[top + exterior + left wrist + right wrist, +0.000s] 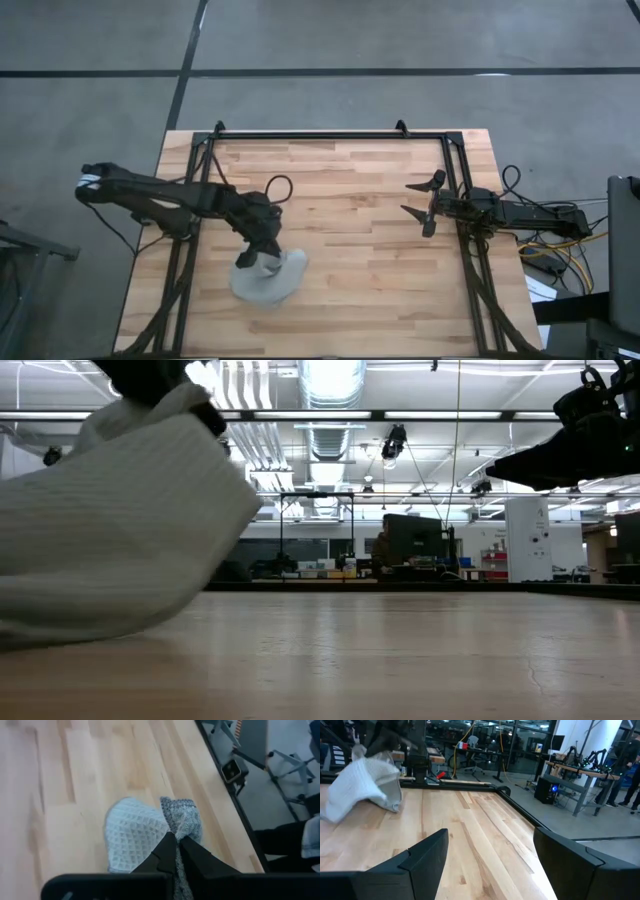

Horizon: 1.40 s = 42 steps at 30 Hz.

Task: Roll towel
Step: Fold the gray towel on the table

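Note:
The towel (268,280), a light grey-blue waffle-textured cloth, is bunched near the table's near left. In the low view it hangs as a wide sloping sheet (110,530) with its lower part on the wood. My left gripper (262,255) is shut on its top and stands above it. My right gripper (418,200) waits open at the table's right side, level, with nothing between its fingers (427,855). My left gripper pinches a gathered fold of the towel (178,831) between its two fingertips, slanting down from the table's left. The cloth hangs below the fingers, and its lower part (60,622) rests on the table.
A black metal frame (330,135) runs along the table's far edge and down both sides. Bare wood lies between the towel and my right gripper. Cables (560,245) trail off the right edge.

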Each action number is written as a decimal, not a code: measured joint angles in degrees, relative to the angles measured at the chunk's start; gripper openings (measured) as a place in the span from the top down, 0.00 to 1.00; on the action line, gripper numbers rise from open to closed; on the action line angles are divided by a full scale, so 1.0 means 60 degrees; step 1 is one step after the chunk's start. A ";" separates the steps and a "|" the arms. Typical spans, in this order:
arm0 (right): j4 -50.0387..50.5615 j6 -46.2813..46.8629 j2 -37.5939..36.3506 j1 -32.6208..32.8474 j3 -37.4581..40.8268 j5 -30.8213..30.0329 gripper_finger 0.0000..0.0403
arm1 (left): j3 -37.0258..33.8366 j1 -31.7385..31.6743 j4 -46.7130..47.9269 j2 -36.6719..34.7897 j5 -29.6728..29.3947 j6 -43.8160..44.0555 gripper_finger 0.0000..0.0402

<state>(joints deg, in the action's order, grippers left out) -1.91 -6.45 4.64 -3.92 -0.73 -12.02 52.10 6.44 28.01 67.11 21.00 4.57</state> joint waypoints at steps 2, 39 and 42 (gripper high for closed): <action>-0.0001 -0.0001 0.0003 0.0002 0.0000 -0.0001 0.29 | 0.0527 0.0000 0.0311 0.0067 -0.0110 -0.0089 0.97; -0.0001 -0.0001 0.0003 0.0002 0.0000 -0.0002 0.29 | 0.4691 0.0004 0.1909 0.0223 -0.0671 -0.0654 0.98; 0.0000 -0.0001 0.0000 0.0000 0.0000 -0.0002 0.29 | 0.4692 0.0004 0.1931 0.0230 -0.0822 -0.0647 0.98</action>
<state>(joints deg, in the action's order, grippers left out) -1.91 -6.46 4.65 -3.92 -0.73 -12.03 80.25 6.46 39.60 68.49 16.06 0.68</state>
